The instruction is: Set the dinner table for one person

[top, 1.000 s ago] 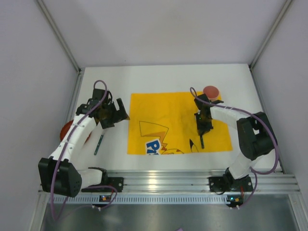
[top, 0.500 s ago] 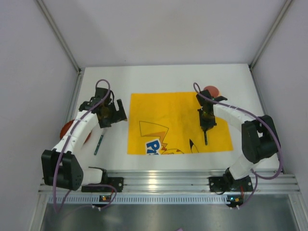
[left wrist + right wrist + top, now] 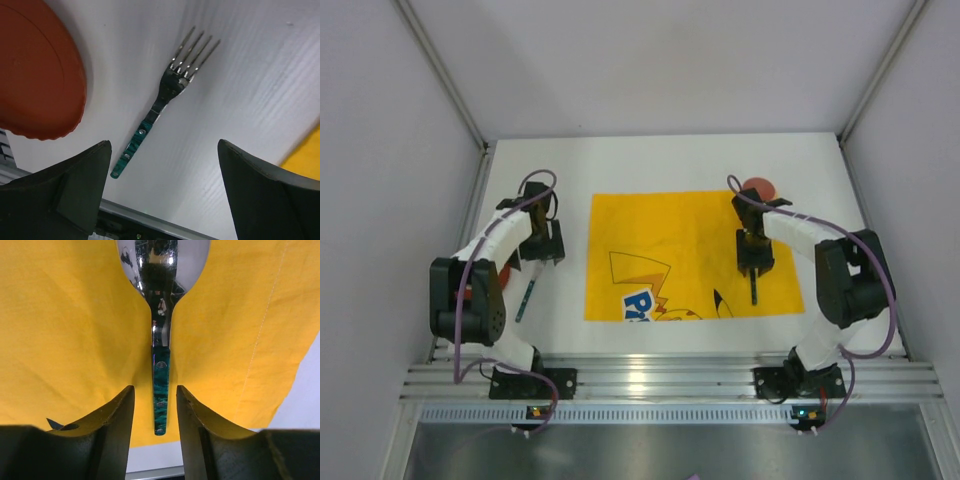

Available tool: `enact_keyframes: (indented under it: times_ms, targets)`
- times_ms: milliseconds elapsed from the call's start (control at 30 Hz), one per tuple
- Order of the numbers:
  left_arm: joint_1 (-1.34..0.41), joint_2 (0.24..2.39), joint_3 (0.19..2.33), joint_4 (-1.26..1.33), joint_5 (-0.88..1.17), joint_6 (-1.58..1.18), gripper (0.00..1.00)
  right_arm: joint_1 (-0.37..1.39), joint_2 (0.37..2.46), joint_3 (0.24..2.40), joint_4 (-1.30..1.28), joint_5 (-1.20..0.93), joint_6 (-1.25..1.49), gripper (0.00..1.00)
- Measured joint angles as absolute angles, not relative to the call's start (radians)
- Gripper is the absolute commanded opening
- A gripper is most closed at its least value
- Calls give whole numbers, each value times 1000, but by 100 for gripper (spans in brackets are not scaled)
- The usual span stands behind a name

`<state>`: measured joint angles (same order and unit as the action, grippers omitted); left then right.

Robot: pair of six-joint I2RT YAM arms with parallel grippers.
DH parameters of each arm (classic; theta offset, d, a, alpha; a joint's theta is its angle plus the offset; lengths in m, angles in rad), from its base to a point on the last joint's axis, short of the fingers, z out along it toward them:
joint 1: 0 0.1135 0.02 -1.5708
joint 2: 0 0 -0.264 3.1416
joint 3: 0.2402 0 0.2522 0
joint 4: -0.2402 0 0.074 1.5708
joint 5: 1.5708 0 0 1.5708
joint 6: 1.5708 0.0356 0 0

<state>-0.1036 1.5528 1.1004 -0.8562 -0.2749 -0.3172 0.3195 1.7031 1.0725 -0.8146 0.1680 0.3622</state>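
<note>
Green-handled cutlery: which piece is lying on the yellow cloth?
The shiny steel spoon with the green handle, between the right gripper's fingers on the yellow printed cloth. The green-handled steel fork lies on the bare white tabletop beside the red round plate.

Robotics laboratory test cell. Plain white panels [image 3: 650,60] close off the top, left and right of the frame, joined by bare aluminium posts [image 3: 440,70]. A white table [image 3: 670,160] fills the centre. Along its lower edge runs a ribbed aluminium rail [image 3: 670,375], to which two white arms [image 3: 495,235] with exposed purple cables [image 3: 542,172] are bolted. No household fittings: every surface is bare panel or metal extrusion.
</note>
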Motion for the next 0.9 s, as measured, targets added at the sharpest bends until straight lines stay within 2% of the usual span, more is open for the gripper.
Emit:
enact_keyframes:
  times_ms: [167, 300, 333, 433, 467, 533, 567, 900]
  targets:
    - [-41, 1650, 1076, -842, -282, -310, 85, 319, 1656, 1088, -852, 149, 360, 41]
    - [-13, 1697, 1045, -827, -241, -304, 75, 319, 1605, 1124, -890, 141, 358, 41]
    - [-11, 1709, 1045, -826, -228, -301, 66, 318, 1598, 1135, -898, 139, 356, 41]
    - [2, 1726, 1054, -820, -185, -289, 48, 318, 1588, 1153, -916, 137, 348, 41]
    - [9, 1738, 1063, -822, -160, -290, 35, 317, 1588, 1156, -921, 137, 346, 41]
    - [22, 1760, 1080, -825, -99, -290, 15, 316, 1588, 1163, -938, 136, 340, 41]
    - [27, 1769, 1086, -828, -76, -290, 0, 314, 1587, 1168, -952, 135, 339, 41]
    - [46, 1809, 1145, -883, -44, -296, 0, 302, 1586, 1200, -981, 125, 322, 40]
